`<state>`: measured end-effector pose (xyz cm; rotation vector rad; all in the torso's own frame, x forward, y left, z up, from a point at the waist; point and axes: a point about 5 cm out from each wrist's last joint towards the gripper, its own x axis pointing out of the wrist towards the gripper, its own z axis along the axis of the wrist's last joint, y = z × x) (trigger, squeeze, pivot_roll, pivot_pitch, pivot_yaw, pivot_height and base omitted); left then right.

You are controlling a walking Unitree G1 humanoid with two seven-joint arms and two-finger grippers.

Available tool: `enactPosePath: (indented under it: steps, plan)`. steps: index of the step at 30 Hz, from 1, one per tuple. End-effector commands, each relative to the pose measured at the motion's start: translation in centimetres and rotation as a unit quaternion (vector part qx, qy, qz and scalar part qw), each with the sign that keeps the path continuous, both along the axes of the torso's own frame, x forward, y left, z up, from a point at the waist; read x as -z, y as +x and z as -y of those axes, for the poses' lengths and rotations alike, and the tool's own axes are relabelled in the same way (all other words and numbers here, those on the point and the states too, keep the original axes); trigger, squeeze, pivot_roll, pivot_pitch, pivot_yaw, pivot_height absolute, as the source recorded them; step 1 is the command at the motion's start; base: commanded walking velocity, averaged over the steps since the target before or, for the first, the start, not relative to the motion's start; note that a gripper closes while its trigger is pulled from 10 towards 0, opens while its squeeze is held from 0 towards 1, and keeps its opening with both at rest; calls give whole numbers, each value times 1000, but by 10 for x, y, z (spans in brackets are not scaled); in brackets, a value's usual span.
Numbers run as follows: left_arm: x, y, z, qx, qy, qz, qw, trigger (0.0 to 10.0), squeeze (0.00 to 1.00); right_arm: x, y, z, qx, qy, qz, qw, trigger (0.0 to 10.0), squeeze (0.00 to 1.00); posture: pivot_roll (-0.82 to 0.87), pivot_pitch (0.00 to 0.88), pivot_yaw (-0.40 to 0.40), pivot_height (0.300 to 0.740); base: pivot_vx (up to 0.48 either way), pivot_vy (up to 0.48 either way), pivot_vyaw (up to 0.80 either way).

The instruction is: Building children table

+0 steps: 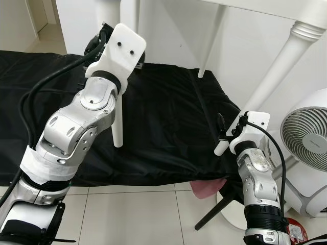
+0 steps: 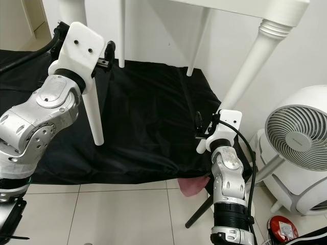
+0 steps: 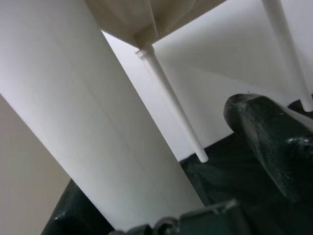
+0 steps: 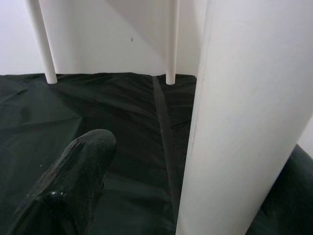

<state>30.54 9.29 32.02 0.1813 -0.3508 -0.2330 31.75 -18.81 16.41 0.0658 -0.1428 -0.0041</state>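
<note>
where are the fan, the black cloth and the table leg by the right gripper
fan [image 2: 293,133]: right eye view, on the round front grille
black cloth [image 1: 163,127]: left eye view, on its bare middle
table leg [image 1: 278,69]: left eye view, on its white shaft

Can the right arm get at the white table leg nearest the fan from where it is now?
Probably yes. The right gripper already sits at the lower end of the thick white turned table leg, which stands right beside one black finger. Nothing lies between them; whether it is clamped is unclear.

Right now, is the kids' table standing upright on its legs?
Upright. Its legs point down onto the black sheet, tabletop above. Left gripper and right gripper each sit at a leg.
</note>
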Motion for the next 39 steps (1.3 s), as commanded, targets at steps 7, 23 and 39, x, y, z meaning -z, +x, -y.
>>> enactPosePath:
  steps: [7,23,39]
  plan:
    - [7,-5,6,27,11,-20,999,10000,0,14,0,-15,-46,2,-29,999,10000,0,36,0,-111,740,0,0,0]
    - [15,7,-26,-97,-22,-42,994,10000,0,-4,-16,-23,-97,-2,61,993,10000,0,32,4,-122,740,0,0,0]
    - [16,6,-27,-105,-29,-49,993,10000,0,-8,-40,-2,-19,3,112,994,10000,0,17,12,-115,740,0,0,0]
